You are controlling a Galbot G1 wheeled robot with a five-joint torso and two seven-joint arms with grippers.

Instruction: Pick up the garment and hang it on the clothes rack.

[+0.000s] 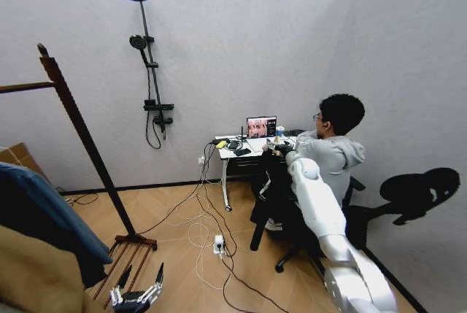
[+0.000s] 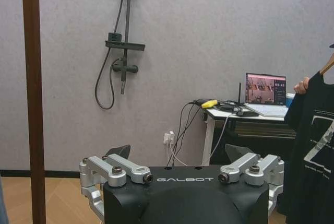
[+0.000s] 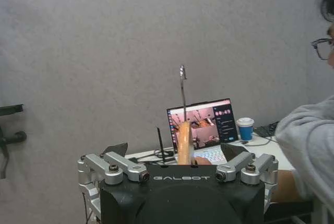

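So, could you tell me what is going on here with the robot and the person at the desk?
A seated person's hand holds up a black T-shirt on a wooden hanger. The right tool is stretched out toward it, open, with the hanger lined up with the gap between its fingers but not gripped. The left tool hangs low and open near the foot of the rack. The T-shirt is not yet on the rack.

White glossy right arm [image 1: 321, 207] with rounded segments, grey metallic elbow joint, black wrist housings marked GALBOT in white, silver linkage fingers [image 2: 112, 171] — bolted, black-tipped
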